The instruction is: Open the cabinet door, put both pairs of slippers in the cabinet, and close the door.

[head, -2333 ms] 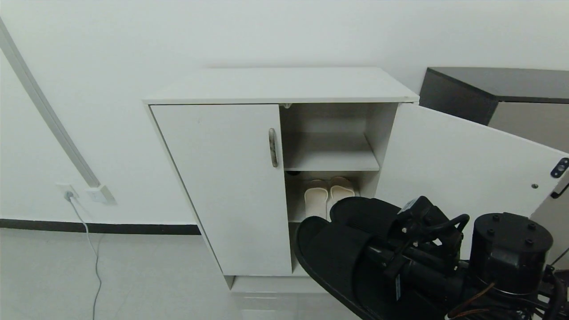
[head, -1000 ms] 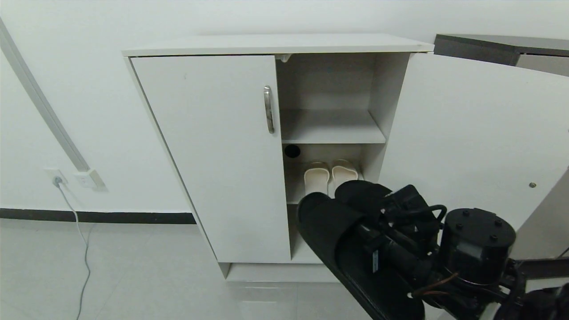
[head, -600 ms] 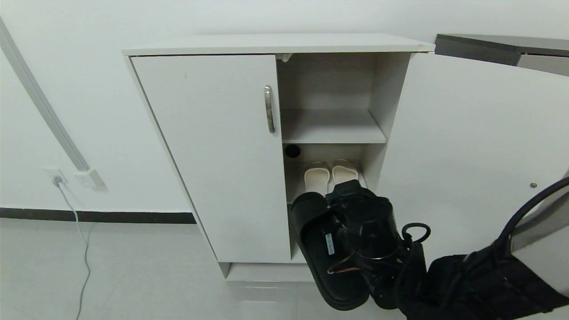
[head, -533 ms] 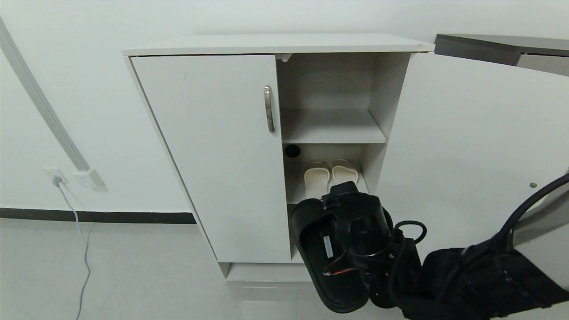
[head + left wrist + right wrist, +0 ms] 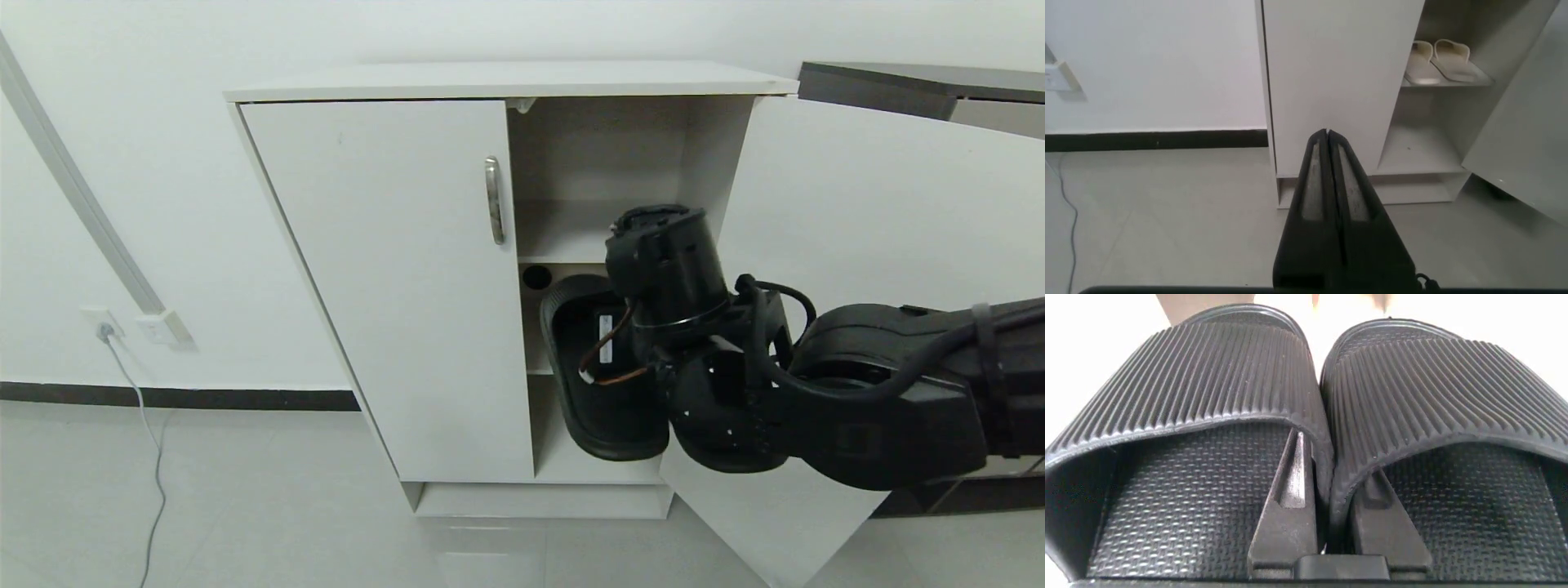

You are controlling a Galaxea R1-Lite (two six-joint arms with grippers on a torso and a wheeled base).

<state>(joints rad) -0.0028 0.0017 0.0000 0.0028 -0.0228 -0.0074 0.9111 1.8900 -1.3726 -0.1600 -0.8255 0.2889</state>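
Observation:
The white cabinet (image 5: 506, 80) has its left door (image 5: 392, 286) closed and its right door (image 5: 857, 229) swung wide open. My right gripper (image 5: 1331, 514) is shut on the pair of black slippers (image 5: 1208, 400), pinching their inner walls together. It holds the black slippers (image 5: 592, 376) toes first in the opening, spanning the middle and bottom compartments. A beige pair of slippers (image 5: 1445, 61) rests on the middle shelf. My left gripper (image 5: 1327, 163) is shut and empty, well above the floor in front of the closed door.
A metal handle (image 5: 493, 200) runs down the closed door's edge. A wall outlet (image 5: 106, 331) with a hanging cord is at the left. Dark furniture (image 5: 914, 82) stands behind the open door. Tiled floor (image 5: 204, 506) lies left of the cabinet.
My right arm has lifted the black slippers from near the cabinet's base up into the opening, hiding the beige pair in the head view. Before that the head camera shifted lower.

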